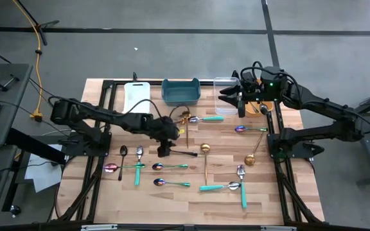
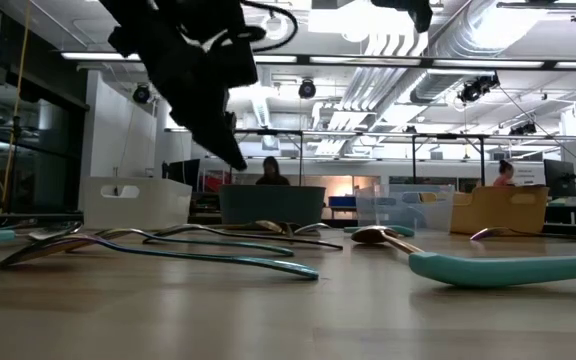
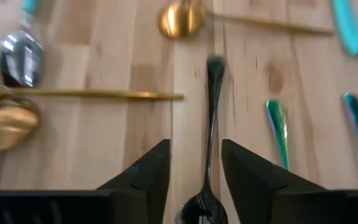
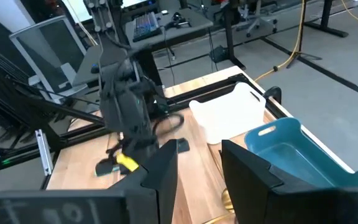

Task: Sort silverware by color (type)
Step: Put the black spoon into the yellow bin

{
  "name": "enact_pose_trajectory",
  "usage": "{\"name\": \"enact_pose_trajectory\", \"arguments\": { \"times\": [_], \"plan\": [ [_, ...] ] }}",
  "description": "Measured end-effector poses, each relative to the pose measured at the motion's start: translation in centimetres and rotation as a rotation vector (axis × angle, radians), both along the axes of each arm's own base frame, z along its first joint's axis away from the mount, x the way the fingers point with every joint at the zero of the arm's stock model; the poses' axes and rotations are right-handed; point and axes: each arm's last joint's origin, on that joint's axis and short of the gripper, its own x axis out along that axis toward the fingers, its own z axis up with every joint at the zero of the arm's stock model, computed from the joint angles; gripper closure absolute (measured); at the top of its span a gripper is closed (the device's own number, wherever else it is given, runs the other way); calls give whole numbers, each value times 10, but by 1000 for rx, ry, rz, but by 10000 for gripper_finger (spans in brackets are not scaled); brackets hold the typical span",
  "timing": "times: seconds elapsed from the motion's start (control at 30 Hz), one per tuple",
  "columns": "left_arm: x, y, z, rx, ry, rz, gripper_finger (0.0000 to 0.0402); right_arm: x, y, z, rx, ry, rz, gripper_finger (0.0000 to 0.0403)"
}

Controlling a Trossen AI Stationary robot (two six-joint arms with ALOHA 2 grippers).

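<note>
Silverware lies scattered flat on the wooden table (image 1: 172, 202). A dark spoon (image 1: 184, 153) lies near the middle. My left gripper (image 1: 164, 151) hangs over its bowl end, open, one finger on either side of the spoon (image 3: 211, 124). In the low view the left gripper (image 2: 230, 150) is clear of the tabletop. Around it lie gold spoons (image 1: 205, 160), teal-handled spoons (image 1: 220, 187) and iridescent spoons (image 1: 172, 183). My right gripper (image 1: 231, 96) waits high over the far right bins, open, with nothing between its fingers (image 4: 166, 162).
Along the far edge stand a white bin (image 1: 137, 95), a teal bin (image 1: 180, 91), a clear bin (image 1: 225, 82) and an orange bin (image 1: 266, 108). Black frame rails (image 1: 276, 167) run along the table's left and right sides. A second dark spoon (image 1: 123, 154) lies at the left.
</note>
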Motion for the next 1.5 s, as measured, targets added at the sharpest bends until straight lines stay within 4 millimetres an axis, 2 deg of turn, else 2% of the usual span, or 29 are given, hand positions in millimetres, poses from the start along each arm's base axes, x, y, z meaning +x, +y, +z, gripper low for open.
{"name": "enact_pose_trajectory", "arguments": {
  "times": [0.33, 0.77, 0.87, 0.93, 1.13, 1.33, 1.5],
  "plan": [
    [9, -14, -34, 7, 107, -35, 197, 0, 0, 0, -1, 1, 0, 284],
    [16, -23, -64, 57, 170, -36, 192, 0, 0, 0, -1, 5, -2, 284],
    [17, -24, -66, 98, 176, -16, 210, 0, 0, -1, 0, 6, -2, 284],
    [17, -24, -66, 117, 178, -4, 238, 0, 0, -1, 0, 6, -2, 284],
    [15, -22, -66, 105, 191, 54, 380, 0, 0, -1, 2, 6, -3, 284],
    [2, -21, -52, 84, 231, 57, 391, 0, 0, 0, 2, 6, -3, 284],
    [-16, -14, -6, 50, 155, 66, 393, 0, 0, -1, 4, 10, -2, 284]
  ]
}}
